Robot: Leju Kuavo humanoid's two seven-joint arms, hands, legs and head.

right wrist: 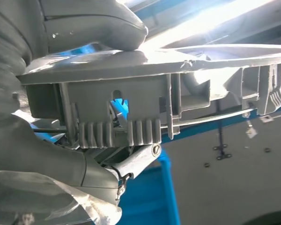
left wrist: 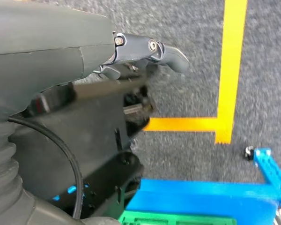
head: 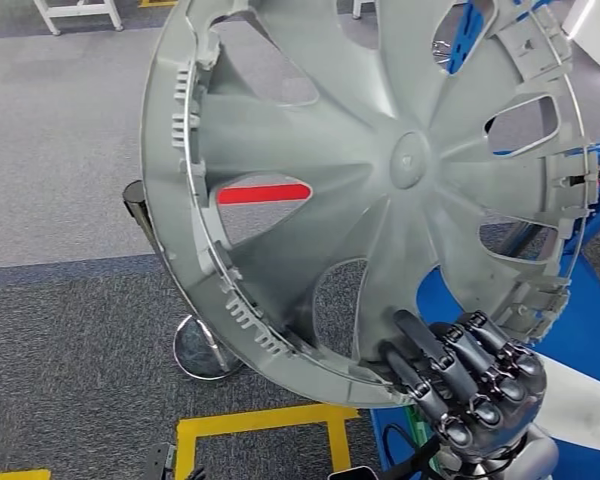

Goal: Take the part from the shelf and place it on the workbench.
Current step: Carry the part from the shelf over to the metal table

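Observation:
The part is a big grey wheel cover (head: 403, 160) with spokes and cut-outs, held up on edge close in front of my head camera. My right hand (head: 463, 385) grips its lower rim, dark fingers lying over the inner face. In the right wrist view the thick thumb (right wrist: 96, 23) presses on one side of the cover's ribbed rim (right wrist: 150, 93) and the fingers close on the other. My left hand (left wrist: 61, 51) hangs low over the carpet, its thumb (left wrist: 174, 56) stretched out, with nothing in it.
A chrome stanchion base (head: 199, 348) with a red belt (head: 263, 193) stands on the grey carpet behind the cover. Yellow floor tape (head: 267, 420) runs below. A blue frame (head: 584, 330) is at the right. By the left hand lie yellow tape (left wrist: 234, 70) and a blue frame (left wrist: 269, 168).

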